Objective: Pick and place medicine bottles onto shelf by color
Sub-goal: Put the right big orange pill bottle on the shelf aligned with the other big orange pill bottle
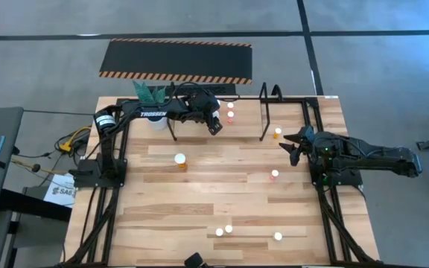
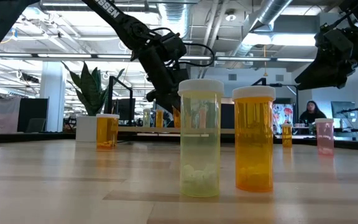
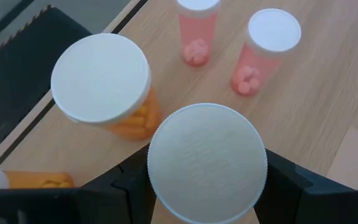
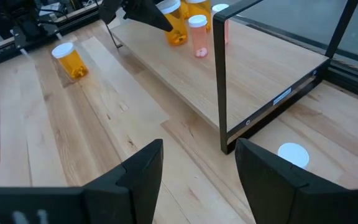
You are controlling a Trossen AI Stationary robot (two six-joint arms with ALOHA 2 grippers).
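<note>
The shelf (image 1: 240, 123), a light wooden board between black hoop uprights, stands at the table's far middle. Two pink medicine bottles (image 3: 266, 43) and an orange one (image 3: 101, 81) stand upright on it. My left gripper (image 3: 207, 180) is over the shelf's left part, shut on a white-capped bottle (image 3: 207, 163), whose orange body shows in the low view (image 2: 178, 116). My right gripper (image 4: 197, 168) waits open at the table's right, near the shelf's right end, holding nothing. Loose bottles stand on the table, among them a large orange one (image 1: 179, 160). My left gripper pinches the bottle between its two fingers (image 3: 129, 186), one on each side just under the white cap's rim (image 3: 157, 186). The fingers slant down from above toward the far edge. The bottle stays upright; the cap hides whether its base stands on the shelf.
A green plant in a white pot (image 1: 153, 104) stands by the shelf's left end. Several bottles stand near the front edge (image 1: 229, 228), yellow (image 2: 199, 140) and orange (image 2: 253, 140) among them. A pink one (image 1: 275, 175) and an orange one (image 1: 277, 133) stand near my right gripper.
</note>
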